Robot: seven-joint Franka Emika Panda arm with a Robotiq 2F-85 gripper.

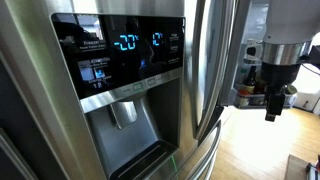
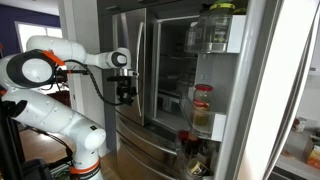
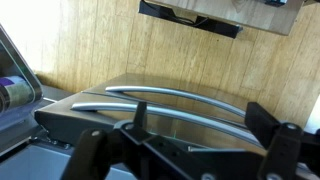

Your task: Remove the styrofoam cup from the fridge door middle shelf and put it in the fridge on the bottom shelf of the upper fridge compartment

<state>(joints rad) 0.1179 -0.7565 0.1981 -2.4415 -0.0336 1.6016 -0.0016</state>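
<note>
I cannot make out the styrofoam cup in any view. In an exterior view the fridge door [image 2: 262,90] stands open at the right. Its middle shelf [image 2: 203,128] holds a red-lidded jar [image 2: 202,105]. My gripper [image 2: 125,97] hangs in front of the closed fridge door, left of the open compartment [image 2: 170,70]. It also shows at the right edge of an exterior view [image 1: 272,112]. In the wrist view my gripper [image 3: 200,118] is open and empty, above two curved steel handles [image 3: 170,95].
A closed steel door with a lit display and water dispenser [image 1: 125,110] fills an exterior view. The open door's top shelf holds a green-lidded container [image 2: 218,30]. Bottles stand on its lowest shelf [image 2: 190,150]. A wooden floor [image 3: 150,50] lies below.
</note>
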